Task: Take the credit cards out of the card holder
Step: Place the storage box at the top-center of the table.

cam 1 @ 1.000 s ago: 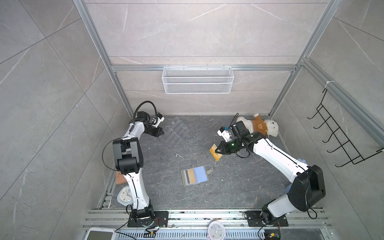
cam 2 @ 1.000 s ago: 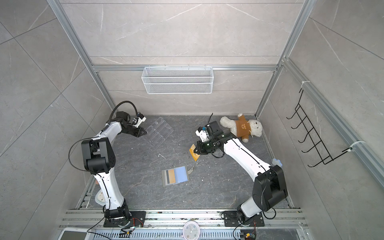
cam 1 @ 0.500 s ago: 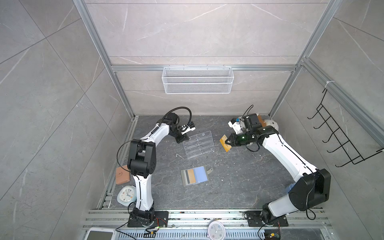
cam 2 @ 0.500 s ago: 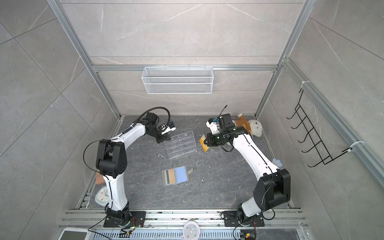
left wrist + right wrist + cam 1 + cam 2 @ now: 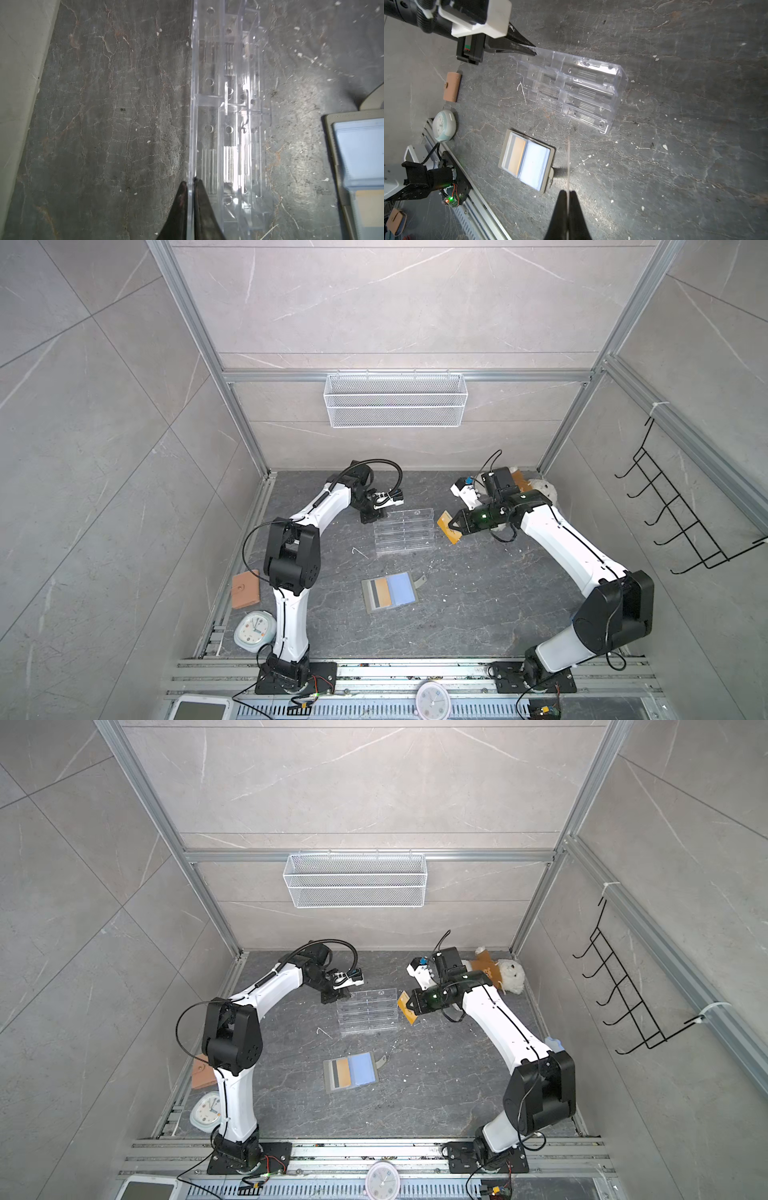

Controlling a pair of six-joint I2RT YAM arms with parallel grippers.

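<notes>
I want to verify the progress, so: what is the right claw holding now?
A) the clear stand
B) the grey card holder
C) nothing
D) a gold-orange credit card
D: the right claw is shut on a gold-orange credit card, held beside the clear stand; the card holder lies open, apart from it.
</notes>
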